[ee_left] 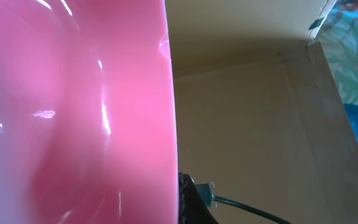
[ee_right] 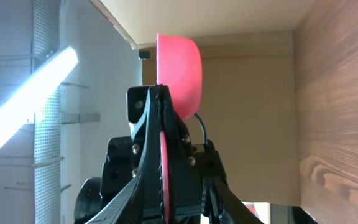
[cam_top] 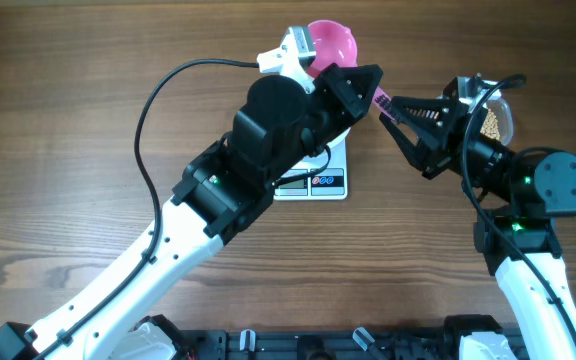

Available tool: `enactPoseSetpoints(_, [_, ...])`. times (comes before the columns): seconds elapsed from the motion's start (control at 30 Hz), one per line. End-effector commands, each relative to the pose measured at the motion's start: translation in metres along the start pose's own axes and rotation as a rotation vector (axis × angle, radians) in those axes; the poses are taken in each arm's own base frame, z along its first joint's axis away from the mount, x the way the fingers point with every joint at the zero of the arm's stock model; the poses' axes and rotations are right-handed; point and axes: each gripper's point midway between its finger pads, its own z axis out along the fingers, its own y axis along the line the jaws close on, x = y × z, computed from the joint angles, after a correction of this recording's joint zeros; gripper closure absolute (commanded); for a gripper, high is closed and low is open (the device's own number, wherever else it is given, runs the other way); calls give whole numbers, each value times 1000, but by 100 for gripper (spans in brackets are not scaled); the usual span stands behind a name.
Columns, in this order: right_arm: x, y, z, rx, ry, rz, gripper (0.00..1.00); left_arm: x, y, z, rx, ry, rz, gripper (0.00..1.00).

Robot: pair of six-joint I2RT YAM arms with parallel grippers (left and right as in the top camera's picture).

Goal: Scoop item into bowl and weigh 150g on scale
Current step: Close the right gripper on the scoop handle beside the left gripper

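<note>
I have the pink scoop (cam_top: 330, 42) held off the table just behind the scale (cam_top: 313, 183), between both arms. The left gripper (cam_top: 302, 54) is fully closed, apparently pinching the handle near the cup, though its own camera shows only pink plastic. The right gripper (cam_top: 397, 105) is part open around the handle tip, edge-on between its fingers (ee_right: 146, 124), so that arm can take over the scooping. The soybeans (cam_top: 490, 122) sit in the clear tub (cam_top: 509, 108), well right of the scale. The white bowl is mostly hidden from me; the left arm covers the scale's platform.
</note>
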Motion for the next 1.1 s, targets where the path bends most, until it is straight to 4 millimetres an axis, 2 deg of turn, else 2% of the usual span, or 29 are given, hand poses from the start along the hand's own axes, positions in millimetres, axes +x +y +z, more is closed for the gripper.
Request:
enactPoseSetpoints(0.0, [5,3,2,1,28,8,68,-5,-7,-1,12,-25,-4,96])
enactPoseSetpoints(0.47, [3,4,2,-4,17,16,72,-2,-8,-1,14,-15,-4,96])
enactPoseSetpoints(0.67, [2,4,2,-5,14,17,73,6,-10,0,20,6,-1,96])
enactPoseSetpoints(1.07, [2,4,2,-5,14,16,75,5,-10,0,19,0,-1,96])
